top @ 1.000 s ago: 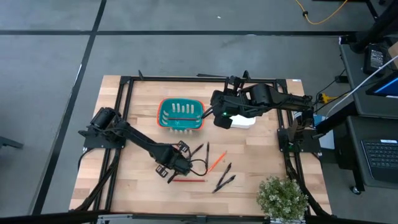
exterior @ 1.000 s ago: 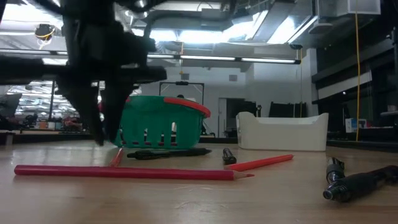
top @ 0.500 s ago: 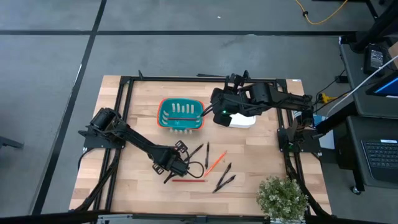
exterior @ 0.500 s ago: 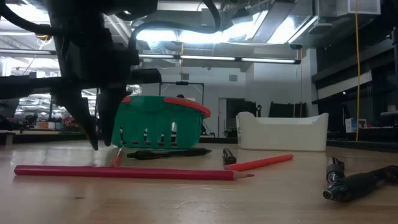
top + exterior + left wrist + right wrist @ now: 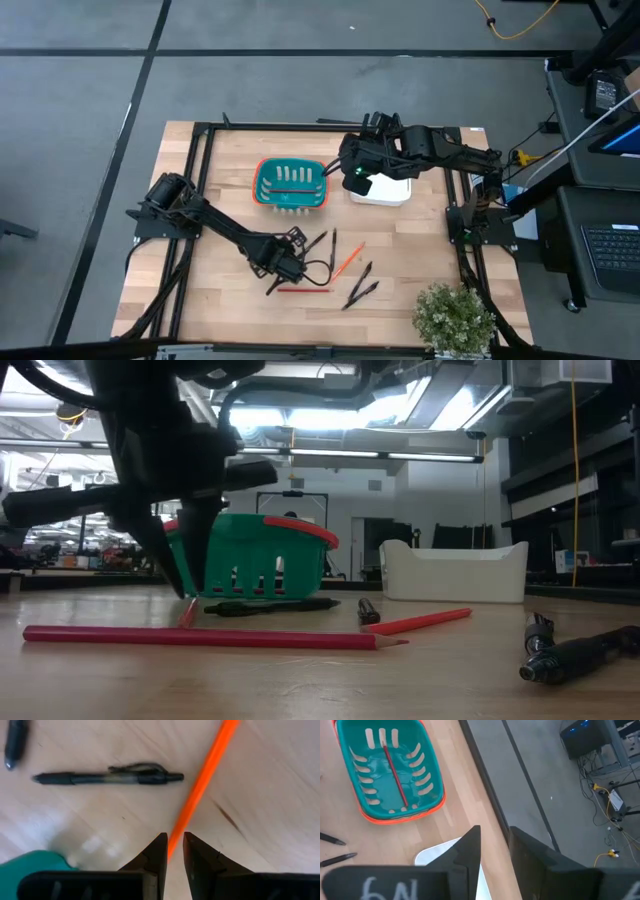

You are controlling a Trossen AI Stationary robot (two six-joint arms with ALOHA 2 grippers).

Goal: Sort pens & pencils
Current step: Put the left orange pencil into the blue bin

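Pencils (image 5: 303, 290) and pens (image 5: 362, 289) lie scattered on the wooden counter (image 5: 400, 270), all on the side of the teal basket (image 5: 290, 184) nearer the potted plant (image 5: 455, 316). One red pencil rests inside the basket (image 5: 395, 776), along its floor. Nearest the basket among the loose ones are two black pens (image 5: 333, 247), then an orange pencil (image 5: 202, 782) lying slantwise, and farther out a long red pencil (image 5: 210, 637) and a crossed pair of pens near the plant.

Left hand (image 5: 172, 851) hangs low over the counter, well out from the basket, its two dark fingers (image 5: 154, 855) standing only a narrow gap apart with another orange pencil's end showing between the tips; I cannot tell whether they press on it. A black pen (image 5: 107, 778) lies just beyond that pencil.

Right hand (image 5: 494, 845) is raised beside the basket, above the near edge of the white bin (image 5: 382, 190) that stands just next to the basket. Its fingers (image 5: 470, 847) stand slightly apart and nothing shows between them.
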